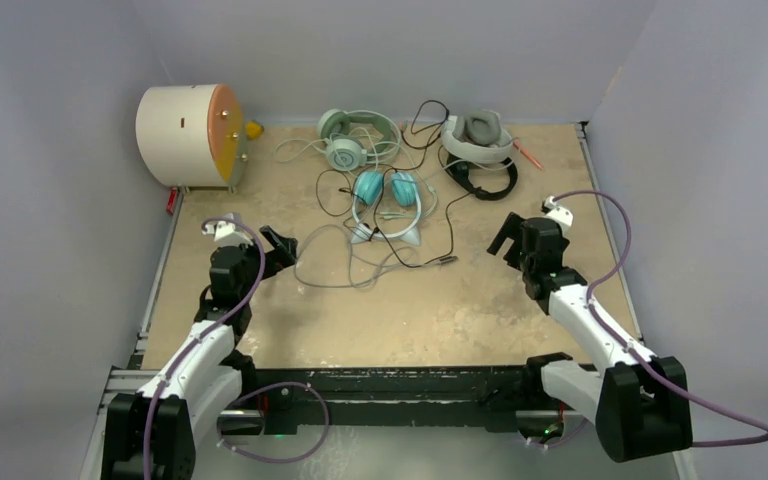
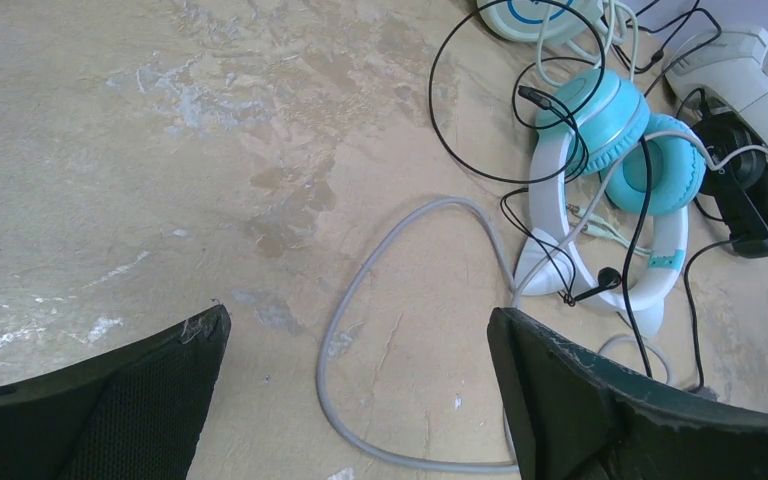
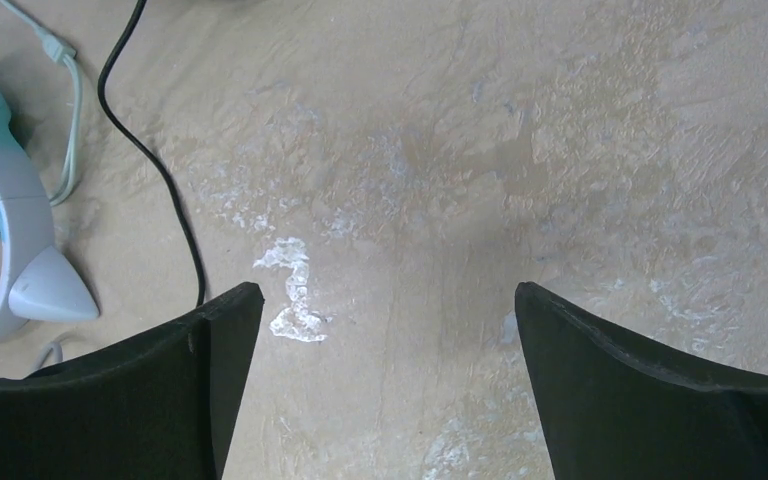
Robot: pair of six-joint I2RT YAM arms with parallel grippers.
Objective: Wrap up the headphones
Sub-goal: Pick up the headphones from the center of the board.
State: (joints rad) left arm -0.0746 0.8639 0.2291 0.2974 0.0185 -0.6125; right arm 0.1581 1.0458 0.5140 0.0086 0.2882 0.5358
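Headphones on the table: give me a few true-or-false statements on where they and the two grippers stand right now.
1. The left gripper holds the grey cable. False: its jaws are open and empty, over the cable's loop.
2. The teal headphones lie nearer the arms than the mint-green headphones. True.
3. The black headphones lie apart from every other pair. False: they lie right against the white-and-grey headphones.
4. The right gripper is open over bare table. True.
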